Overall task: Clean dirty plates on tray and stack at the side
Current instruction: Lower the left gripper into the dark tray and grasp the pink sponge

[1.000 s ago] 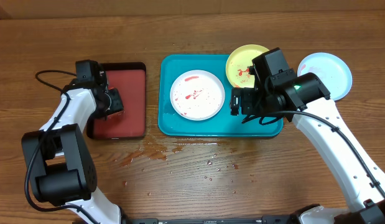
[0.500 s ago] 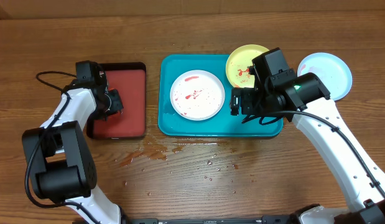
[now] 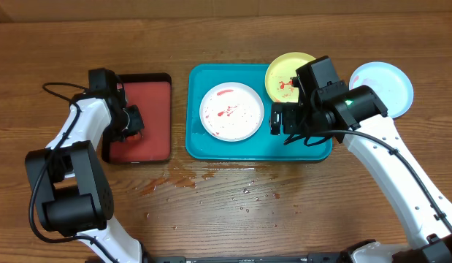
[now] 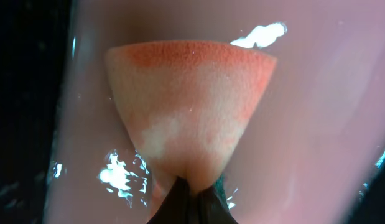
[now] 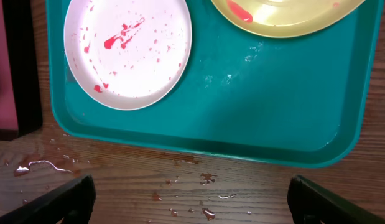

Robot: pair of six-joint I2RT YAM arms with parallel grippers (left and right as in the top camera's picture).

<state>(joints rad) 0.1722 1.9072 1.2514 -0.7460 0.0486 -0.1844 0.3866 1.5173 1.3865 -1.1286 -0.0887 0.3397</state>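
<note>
Teal tray (image 3: 255,148) is seen at table (image 3: 284,212) centre. White plate (image 3: 231,111), red-smeared, lies flat in its 9 o'clock half. Yellow-green plate (image 3: 282,71) w/ red blob sits at the 1 o'clock corner, overlapping the rim, partly hidden by R arm (image 3: 372,139). Light blue plate (image 3: 392,86) is set on bare wood at approx. 2 o'clock of the tray, off it. R gripper (image 3: 279,119) is held over the tray's 3 o'clock part, fingers wide apart, nothing btwn them. L gripper (image 4: 189,202) is pinched tight on a sponge (image 4: 192,118) over wet red tray (image 3: 149,88). Droplets (image 3: 183,180) are scattered at 7 o'clock.
</note>
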